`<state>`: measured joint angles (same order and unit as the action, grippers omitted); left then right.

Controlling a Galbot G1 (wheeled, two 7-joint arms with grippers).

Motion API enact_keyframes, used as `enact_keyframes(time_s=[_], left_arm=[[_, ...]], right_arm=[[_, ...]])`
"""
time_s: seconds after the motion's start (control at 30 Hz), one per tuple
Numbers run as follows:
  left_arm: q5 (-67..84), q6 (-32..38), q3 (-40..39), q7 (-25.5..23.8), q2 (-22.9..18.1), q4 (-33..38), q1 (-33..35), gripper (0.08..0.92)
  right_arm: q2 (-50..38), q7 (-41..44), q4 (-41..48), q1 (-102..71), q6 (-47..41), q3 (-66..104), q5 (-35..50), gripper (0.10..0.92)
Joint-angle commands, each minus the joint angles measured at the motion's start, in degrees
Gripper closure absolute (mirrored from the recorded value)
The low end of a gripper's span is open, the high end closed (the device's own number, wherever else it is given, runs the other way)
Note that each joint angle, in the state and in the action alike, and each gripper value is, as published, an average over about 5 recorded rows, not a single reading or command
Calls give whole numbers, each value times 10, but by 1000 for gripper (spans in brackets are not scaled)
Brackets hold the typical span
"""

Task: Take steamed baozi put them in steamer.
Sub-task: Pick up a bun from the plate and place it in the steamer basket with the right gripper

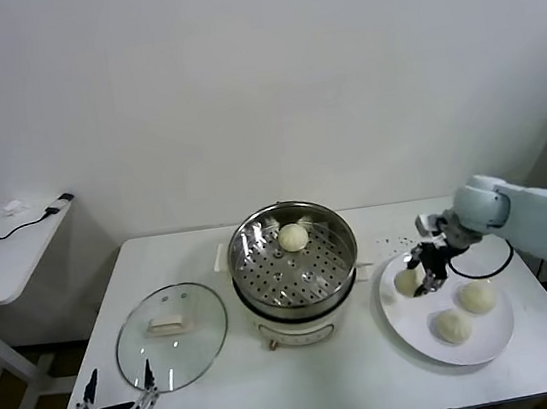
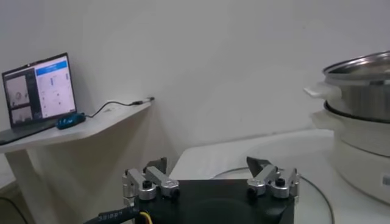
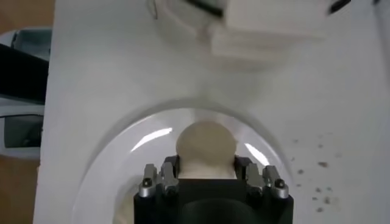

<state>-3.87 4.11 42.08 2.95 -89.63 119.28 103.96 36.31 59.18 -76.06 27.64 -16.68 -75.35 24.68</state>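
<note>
I see 1 baozi [image 1: 293, 237] in the steamer [image 1: 335, 269]; my right hand [image 1: 425, 273] seemingly grips another [image 3: 205, 146], 2 wait.

No readable text or labels

Left gripper [image 2: 210, 178] with fingers spread, steamer [image 2: 359, 115] beside it, laptop [image 2: 38, 91] on side desk [image 2: 73, 125], possibly a mouse [image 2: 71, 120]
</note>
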Motion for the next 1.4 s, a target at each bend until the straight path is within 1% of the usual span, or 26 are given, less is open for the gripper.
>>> enact_keyframes(time_s=[0.03,0.13,0.3,0.5,0.63,0.83,1.03,1.4], left_arm=[[-2,-3,-6,-1,5,4,3,177],[-4,-6,-9,-3,10,9,6,177],[-4,-7,-14,-4,12,13,8,177],[-17,-16,-25,-5,10,17,-2,177],[-19,-13,-24,-7,9,15,-2,177],[-26,-12,-22,-10,9,14,-5,177],[-25,-6,-19,-10,11,6,-4,177],[-22,-3,-17,-10,14,-4,-7,177]], right_arm=[[39,9,0,283,15,-193,131,429],[94,6,9,329,9,-212,180,430],[186,-18,16,329,-21,-192,251,426],[293,-60,43,258,-63,-148,276,431],[345,-86,47,220,-82,-147,281,428],[397,-125,44,168,-106,-164,281,423],[442,-154,69,123,-137,-163,284,423],[462,-166,99,71,-154,-171,268,423]])
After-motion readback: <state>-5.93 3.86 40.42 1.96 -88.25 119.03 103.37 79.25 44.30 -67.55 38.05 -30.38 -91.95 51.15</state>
